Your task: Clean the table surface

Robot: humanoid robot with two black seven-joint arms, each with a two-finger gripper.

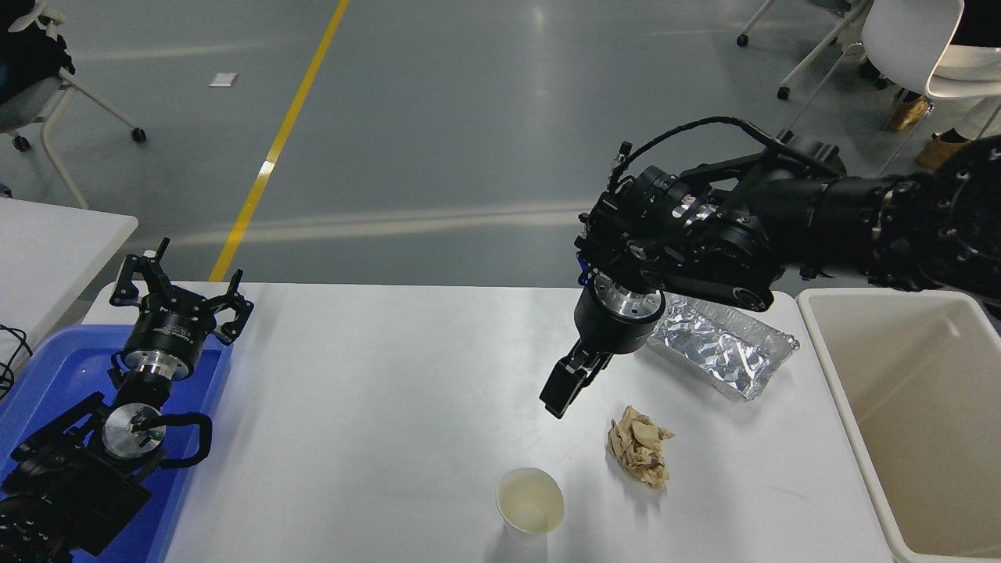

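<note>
The white table surface (375, 407) carries a crumpled brown paper ball (640, 447), a white paper cup (530, 503) standing upright near the front edge, and a crumpled foil tray (723, 346) at the back right. My right gripper (559, 395) hangs above the table, pointing down. It is left of and behind the paper ball, behind the cup, and holds nothing. I see it edge-on. My left gripper (178, 293) is parked at the lower left over a blue tray, open and empty.
A large beige bin (923, 422) stands off the table's right end. A blue tray (47, 375) lies under my left arm. A smaller white table (55, 242) is at the left edge. Chairs stand on the grey floor beyond.
</note>
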